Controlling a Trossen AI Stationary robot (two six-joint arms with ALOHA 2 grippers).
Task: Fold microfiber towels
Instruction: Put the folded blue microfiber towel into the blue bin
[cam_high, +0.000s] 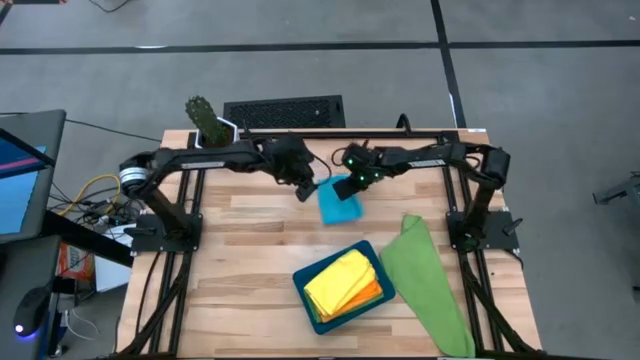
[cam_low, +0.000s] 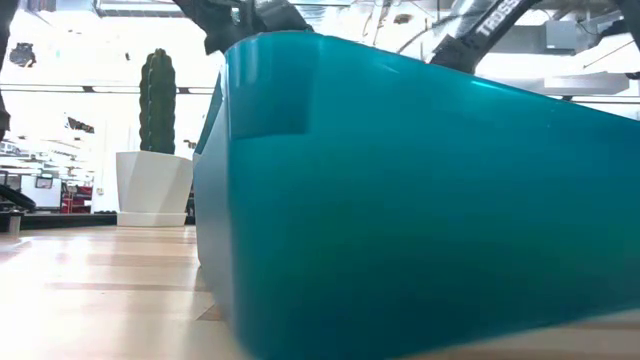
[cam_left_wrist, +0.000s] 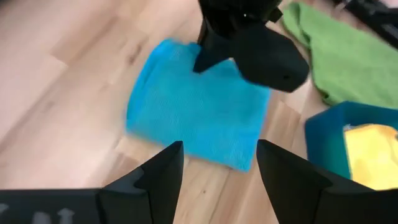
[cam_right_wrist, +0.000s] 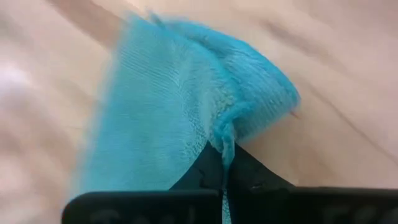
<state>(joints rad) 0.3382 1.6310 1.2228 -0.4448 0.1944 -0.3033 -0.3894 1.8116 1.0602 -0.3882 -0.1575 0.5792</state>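
A sky-blue towel (cam_high: 340, 205) lies folded on the wooden table (cam_high: 240, 250) behind the middle. My right gripper (cam_right_wrist: 225, 149) is shut on its far edge and shows as a dark shape (cam_left_wrist: 249, 43) in the left wrist view. My left gripper (cam_left_wrist: 219, 149) hangs part open well above the table, just left of the towel, and touches nothing. A green towel (cam_high: 425, 285) lies spread on the right. A yellow towel (cam_high: 340, 280) rests on an orange one (cam_high: 372, 293) in the teal tray (cam_high: 303, 285). My right gripper pinches a puckered ridge of the blue towel (cam_right_wrist: 227, 127) between its two shut fingers, at the towel's far edge (cam_high: 347, 192). The fingers slant down from the far right. One layer or several, I cannot tell. The rest of the towel lies flat on the table.
In the low view the teal tray's wall (cam_low: 400, 200) fills most of the picture. A cactus in a white pot (cam_high: 205, 120) stands on the table at its far left, and a black grille (cam_high: 285, 110) is beyond the table's far edge. Bare wood lies at the table's left and near left.
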